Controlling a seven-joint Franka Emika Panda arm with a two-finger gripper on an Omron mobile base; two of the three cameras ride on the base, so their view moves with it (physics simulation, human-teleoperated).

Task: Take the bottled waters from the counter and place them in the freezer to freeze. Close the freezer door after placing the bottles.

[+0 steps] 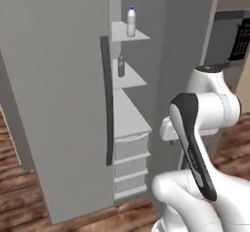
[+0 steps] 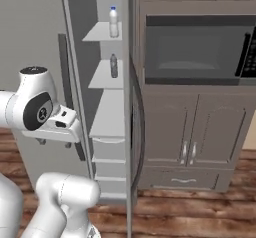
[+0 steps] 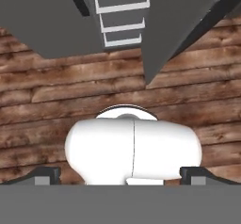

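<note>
Both bottled waters stand on freezer shelves, whitish bottle (image 1: 131, 21) at twelve o'clock above the darker bottle (image 1: 121, 66). The freezer door (image 1: 58, 94) stands open, unclosed. The pincer (image 3: 120, 175) is spread, empty.

The freezer (image 1: 185, 55) top runs past the upper edge.

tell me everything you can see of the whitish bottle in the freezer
The whitish bottle is a small slim plastic bottle with a blue cap, pale and cloudy in the body. It stands upright near the front edge of the top shelf inside the open freezer, resting on its base. Nothing else touches it. The darker bottle stands one shelf below, apart from it.
</note>
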